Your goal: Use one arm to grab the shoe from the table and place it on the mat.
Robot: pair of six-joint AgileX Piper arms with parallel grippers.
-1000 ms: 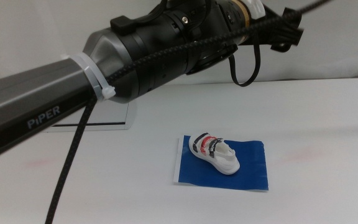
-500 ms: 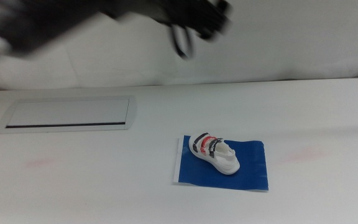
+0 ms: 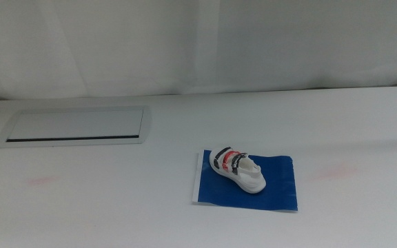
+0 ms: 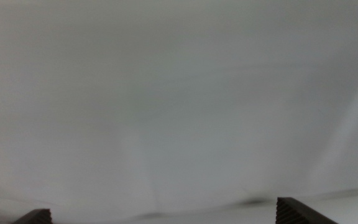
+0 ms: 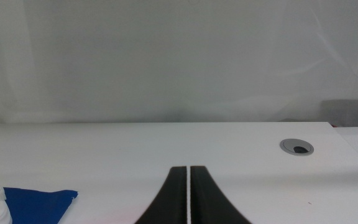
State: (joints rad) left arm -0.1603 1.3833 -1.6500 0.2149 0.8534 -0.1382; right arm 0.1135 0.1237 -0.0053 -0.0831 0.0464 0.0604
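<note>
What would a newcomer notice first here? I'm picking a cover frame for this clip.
The deep blue mat stands out against the white table, with the tiny white shoe resting on it. Behind and to the left sits a light grey inset panel. No arm shows in the middle view.

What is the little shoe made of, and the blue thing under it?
The toddler sneaker looks like smooth white leather or plastic with woven navy and red straps; the exact material is unclear. The blue mat looks like thin paper or plastic sheet: it lies slightly wavy at the edges, matte, with a thin white edge.
</note>
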